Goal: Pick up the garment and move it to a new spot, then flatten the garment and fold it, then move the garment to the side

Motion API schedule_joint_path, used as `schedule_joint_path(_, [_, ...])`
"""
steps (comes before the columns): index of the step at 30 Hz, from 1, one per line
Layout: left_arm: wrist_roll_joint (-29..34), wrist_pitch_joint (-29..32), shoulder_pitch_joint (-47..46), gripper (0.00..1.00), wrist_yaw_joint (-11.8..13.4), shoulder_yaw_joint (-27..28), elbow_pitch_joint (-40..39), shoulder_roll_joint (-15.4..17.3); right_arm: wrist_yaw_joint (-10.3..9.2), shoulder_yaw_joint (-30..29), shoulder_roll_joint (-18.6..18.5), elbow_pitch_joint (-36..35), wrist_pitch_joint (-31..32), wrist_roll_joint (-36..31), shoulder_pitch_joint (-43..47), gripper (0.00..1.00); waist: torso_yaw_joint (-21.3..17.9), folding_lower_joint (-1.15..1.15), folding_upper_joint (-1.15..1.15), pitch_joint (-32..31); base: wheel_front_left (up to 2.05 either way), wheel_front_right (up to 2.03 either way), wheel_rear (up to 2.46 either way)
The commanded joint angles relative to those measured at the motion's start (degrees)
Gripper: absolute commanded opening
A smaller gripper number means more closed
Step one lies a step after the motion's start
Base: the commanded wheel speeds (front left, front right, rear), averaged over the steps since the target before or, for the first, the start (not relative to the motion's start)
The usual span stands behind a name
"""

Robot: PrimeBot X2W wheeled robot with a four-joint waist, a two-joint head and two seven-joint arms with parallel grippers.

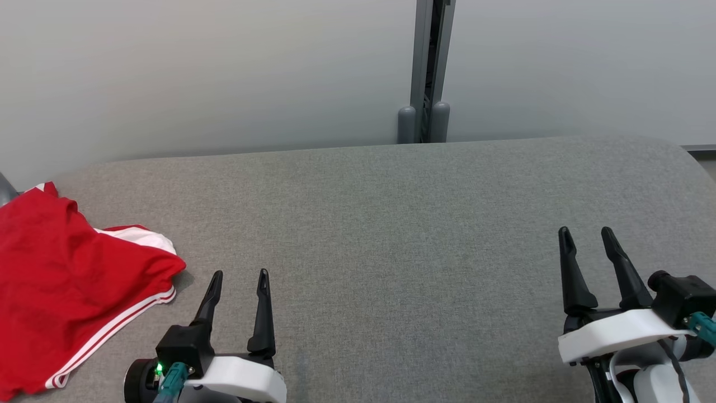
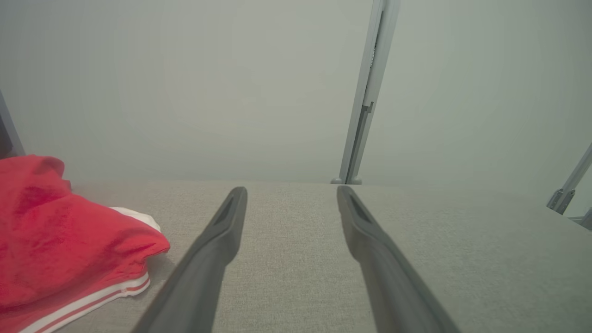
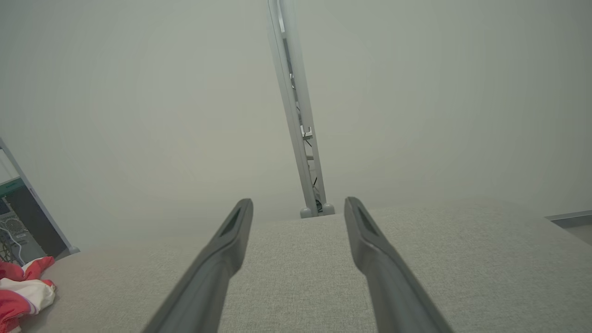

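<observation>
A red garment (image 1: 61,291) with white stripes along its hem lies crumpled at the left end of the grey fabric surface (image 1: 391,235). In the left wrist view the garment (image 2: 55,245) bulges at the left, and in the right wrist view a small part of the garment (image 3: 23,291) peeks in at the lower left. My left gripper (image 1: 239,277) hovers open just right of the garment, holding nothing. Far to the right, my right gripper (image 1: 586,232) is open and empty too. Each wrist view shows its own gripper (image 2: 291,189) (image 3: 298,201) with fingers spread over bare fabric.
A pale wall rises behind the surface, with a grey vertical post (image 1: 428,73) standing at its far edge. The surface curves away at the right corner (image 1: 691,157). A dark rack with equipment (image 3: 18,222) stands beyond the left end.
</observation>
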Motion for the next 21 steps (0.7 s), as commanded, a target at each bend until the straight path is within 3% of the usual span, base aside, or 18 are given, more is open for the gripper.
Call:
schedule_joint_path(1, [-0.10, -0.38, 0.31, 1.00, -0.17, 0.31, -0.37, 0.01, 0.09, 0.27, -0.58, -0.14, -0.62, -1.15, -0.90, 1.00, 0.05, 0.00, 0.00, -0.06, 0.00, 0.00, 0.00])
schedule_joint_path(21, [6.42, -2.06, 2.65, 1.00, -3.06, 3.36, -0.01, -2.14, 0.11, 2.26, -0.70, 3.65, -3.75, -4.93, -0.95, 1.00, -0.19, 0.00, 0.00, -0.54, 0.00, 0.00, 0.00])
